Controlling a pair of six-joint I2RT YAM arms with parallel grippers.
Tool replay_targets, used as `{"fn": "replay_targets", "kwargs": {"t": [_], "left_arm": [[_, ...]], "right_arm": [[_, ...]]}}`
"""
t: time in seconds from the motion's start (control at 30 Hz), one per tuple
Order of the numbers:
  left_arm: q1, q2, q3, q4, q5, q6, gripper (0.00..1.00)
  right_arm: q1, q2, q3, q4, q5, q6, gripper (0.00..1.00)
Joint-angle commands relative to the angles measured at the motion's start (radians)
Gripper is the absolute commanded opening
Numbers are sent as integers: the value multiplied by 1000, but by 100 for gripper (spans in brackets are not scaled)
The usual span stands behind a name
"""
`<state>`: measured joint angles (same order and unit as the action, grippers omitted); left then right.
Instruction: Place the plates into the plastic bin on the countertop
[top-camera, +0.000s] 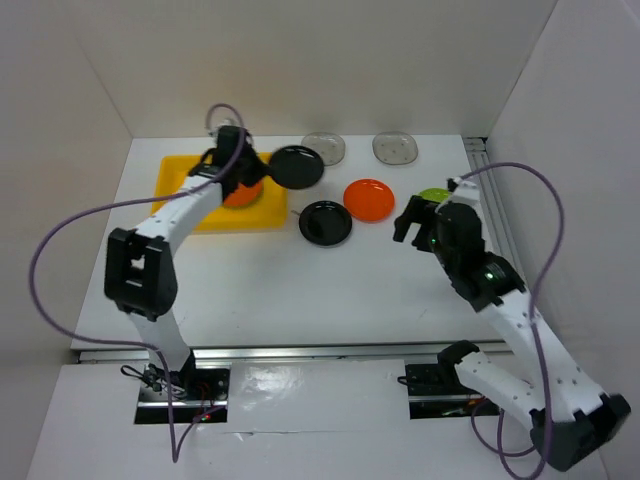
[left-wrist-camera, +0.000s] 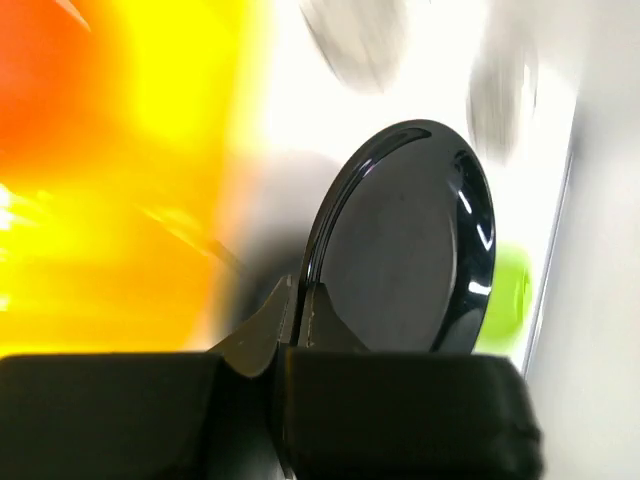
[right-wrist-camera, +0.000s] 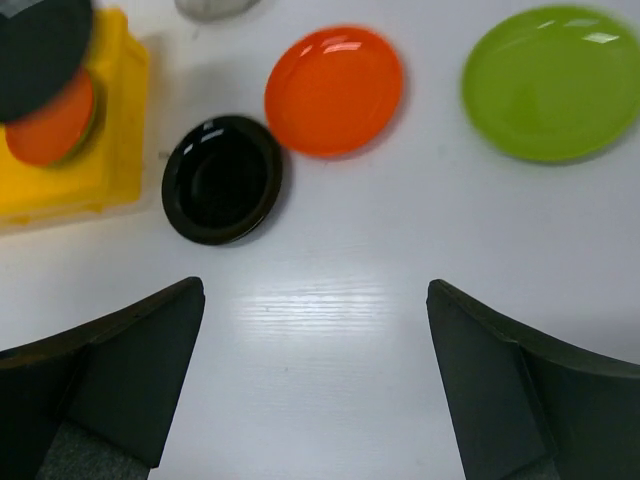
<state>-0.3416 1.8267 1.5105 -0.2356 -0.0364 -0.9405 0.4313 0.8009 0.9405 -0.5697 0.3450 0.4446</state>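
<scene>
Top external view: the left hand (top-camera: 258, 168) is clamped on the rim of a black plate (top-camera: 297, 167), holding it at the far right corner of the yellow bin (top-camera: 180, 170), which sits at the back left of the white tabletop (top-camera: 300, 290). Seen from the left wrist, the two fingers (left-wrist-camera: 255, 340) pinch the plate's edge and the dish stands tilted. It appears to be lifted off the surface, though the blur there makes that hard to confirm. An orange plate (top-camera: 243, 192) lies inside the bin, and a thin greenish edge shows at its rim in the right wrist view. Out on the tabletop, a second black plate (top-camera: 325, 222) rests just right of the bin, with a second orange plate (top-camera: 368, 200) close beside it. A green plate (top-camera: 435, 194) lies further right, partly hidden by the right hand (top-camera: 418, 228), which hovers with its fingers spread wide and nothing between them. Two grey plates (top-camera: 324, 148) sit apart from each other along the back wall.
</scene>
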Motion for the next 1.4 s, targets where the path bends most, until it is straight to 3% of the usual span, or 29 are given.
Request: {"fn": "replay_targets", "kwargs": {"t": [0.0, 0.1, 0.23, 0.37, 0.63, 0.7, 0.8, 0.83, 0.87, 1.07, 1.23, 1.37], "left_arm": [[125, -124, -81, -99, -79, 22, 0], [274, -152, -116, -99, -48, 55, 0], [427, -124, -125, -30, 29, 97, 0], [454, -20, -89, -11, 52, 159, 0], [463, 131, 10, -1, 59, 197, 3], [463, 170, 25, -10, 69, 187, 13], [463, 194, 50, -10, 69, 187, 37], [463, 194, 60, -21, 69, 187, 55], [463, 206, 69, -21, 69, 187, 63], [463, 206, 103, -82, 69, 207, 96], [454, 172, 128, -146, 56, 232, 100], [422, 66, 128, -220, -35, 190, 100]], "right_arm": [[-17, 141, -121, 363, -203, 32, 99], [-72, 308, -202, 616, -412, 75, 96], [-100, 500, -278, 868, -503, 161, 92], [-100, 586, -331, 959, -503, 172, 92], [-120, 544, -391, 932, -457, 161, 92], [-141, 544, -400, 932, -472, 152, 94], [-150, 569, -401, 923, -483, 152, 94], [-151, 580, -401, 935, -492, 152, 94], [-151, 605, -401, 950, -492, 161, 94], [-140, 762, -373, 1066, -557, 206, 94], [-103, 917, -304, 1114, -557, 239, 94], [-94, 1017, -238, 1127, -534, 270, 81]]}}
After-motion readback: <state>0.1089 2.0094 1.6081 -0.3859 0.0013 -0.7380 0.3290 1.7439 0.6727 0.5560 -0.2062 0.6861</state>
